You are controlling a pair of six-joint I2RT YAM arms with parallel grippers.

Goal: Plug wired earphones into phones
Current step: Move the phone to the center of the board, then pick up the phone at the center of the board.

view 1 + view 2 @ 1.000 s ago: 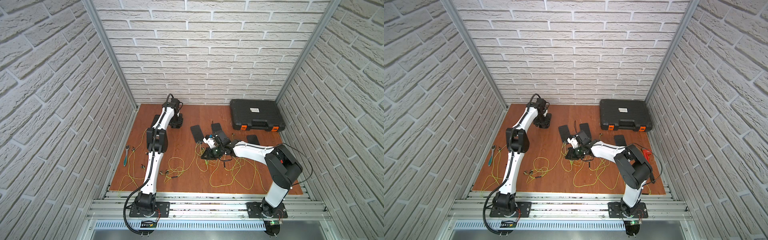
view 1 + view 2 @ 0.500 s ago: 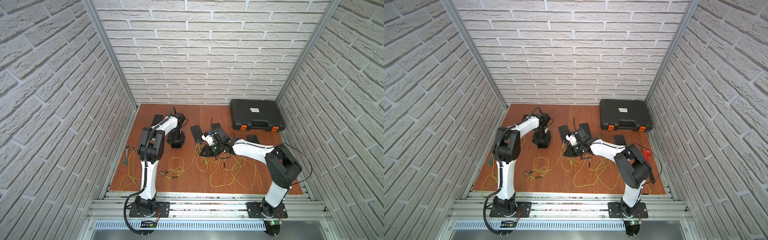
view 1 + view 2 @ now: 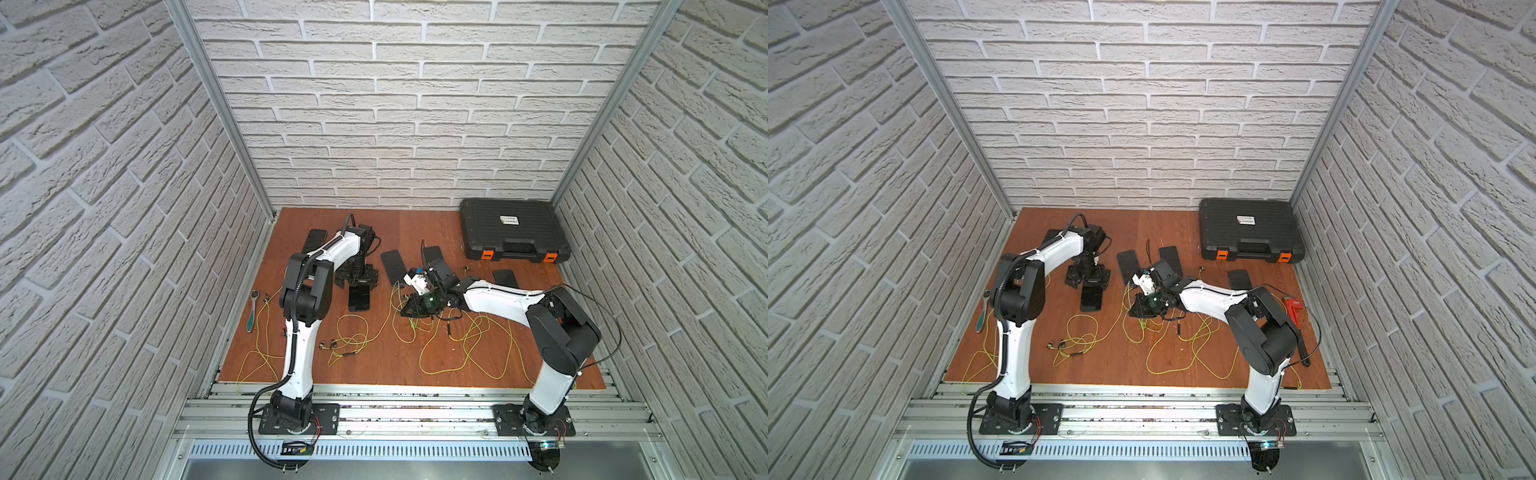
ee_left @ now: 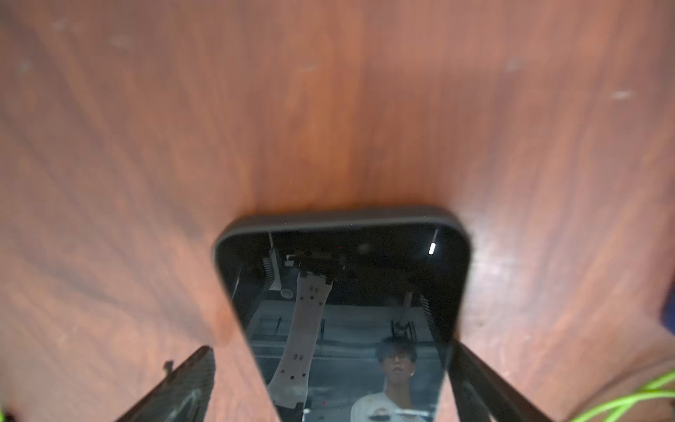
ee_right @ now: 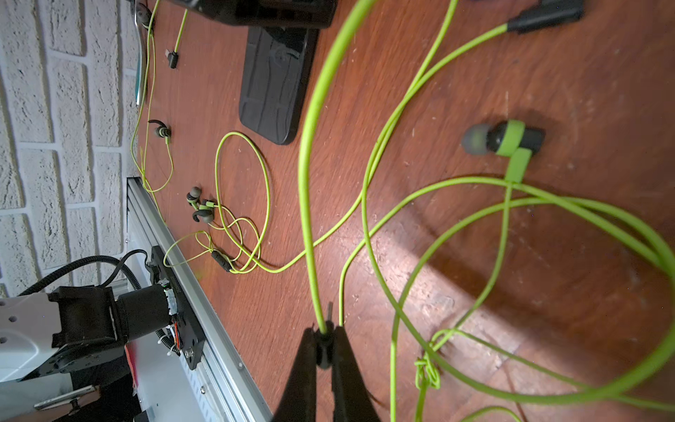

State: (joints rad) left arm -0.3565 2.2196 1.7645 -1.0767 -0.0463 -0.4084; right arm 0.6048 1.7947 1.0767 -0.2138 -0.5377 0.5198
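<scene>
Two tools over one wooden tabletop (image 3: 415,224). Left tool (image 4: 332,347): open, its fingers (image 4: 190,380) either side of a flat black phone (image 4: 343,277) lying left of centre, one finger clear of the phone's edge. Right tool (image 5: 323,334): closed tight on the dark plug (image 5: 323,350) of a yellow-green earphone cord (image 5: 304,182), mid-tabletop. Loose earbud (image 5: 504,139) beside that cord. Second phone (image 3: 395,266) lies flat between the tools, farther back.

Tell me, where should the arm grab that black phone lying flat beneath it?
By its two long side edges, coming down from above. The phone lies flat, screen up, on the wooden table, so only its thin sides offer a hold, and its width fits between the open fingers of the left gripper, which straddle it.
</scene>
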